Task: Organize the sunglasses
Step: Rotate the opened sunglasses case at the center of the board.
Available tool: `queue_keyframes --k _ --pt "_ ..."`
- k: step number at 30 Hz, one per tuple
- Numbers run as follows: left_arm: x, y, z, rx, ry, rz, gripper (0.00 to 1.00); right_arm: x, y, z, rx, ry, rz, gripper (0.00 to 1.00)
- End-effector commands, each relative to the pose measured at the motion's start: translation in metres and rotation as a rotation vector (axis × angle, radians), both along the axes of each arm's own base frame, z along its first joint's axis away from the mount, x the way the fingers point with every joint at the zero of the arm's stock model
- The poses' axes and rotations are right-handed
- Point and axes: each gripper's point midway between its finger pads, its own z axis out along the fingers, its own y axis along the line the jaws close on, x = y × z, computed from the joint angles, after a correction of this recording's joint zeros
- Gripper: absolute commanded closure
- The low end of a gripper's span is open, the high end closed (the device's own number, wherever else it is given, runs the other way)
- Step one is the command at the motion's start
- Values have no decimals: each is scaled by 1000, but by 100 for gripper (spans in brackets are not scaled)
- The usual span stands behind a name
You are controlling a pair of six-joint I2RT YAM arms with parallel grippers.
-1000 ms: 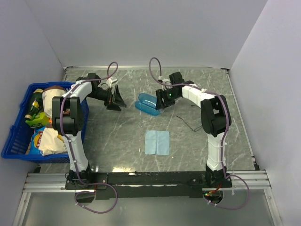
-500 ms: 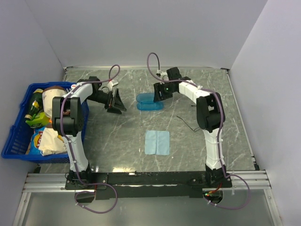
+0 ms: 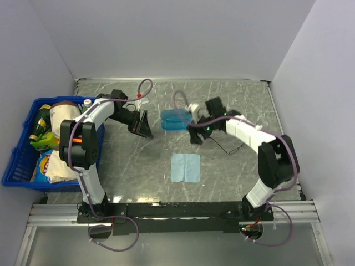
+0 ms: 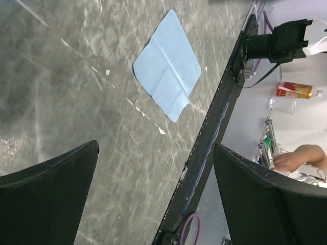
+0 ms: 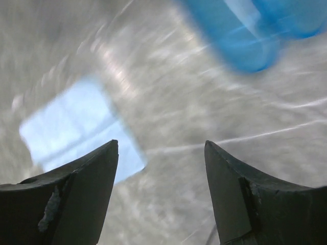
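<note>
Right tool [image 5: 161, 144] gapes near blue case [image 3: 176, 118]; basket [image 3: 15, 158] holds snack bags [image 3: 47, 163]

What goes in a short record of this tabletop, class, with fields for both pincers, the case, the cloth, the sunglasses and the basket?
Blue case: lying far centre
Cloth: flat, nearer the arm bases than the case
Sunglasses: thin black frame, right of the cloth, ungrasped
Left pincer: open, empty
Right pincer: open, empty, close to the case
Basket: blue, far left, full of packages
</note>
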Motion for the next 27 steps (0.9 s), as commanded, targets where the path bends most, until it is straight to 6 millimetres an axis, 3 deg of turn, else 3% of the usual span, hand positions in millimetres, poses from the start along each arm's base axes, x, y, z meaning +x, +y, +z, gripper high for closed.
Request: queue_keyframes --k 1,5,11,18,27 --pt "-2 18 14 -37 -65 13 1 -60 14 -34 -121 -57 288 23" --pt "-6 27 12 -36 -79 43 3 -84 33 -38 -132 -82 407 14" --pt "4 30 15 3 -144 79 3 -87 51 -45 -170 -179 455 0" --pt "11 34 8 41 -167 128 4 -82 67 -49 -227 -305 445 0" --pt "12 36 2 56 -169 145 4 -69 69 -60 -373 -435 422 0"
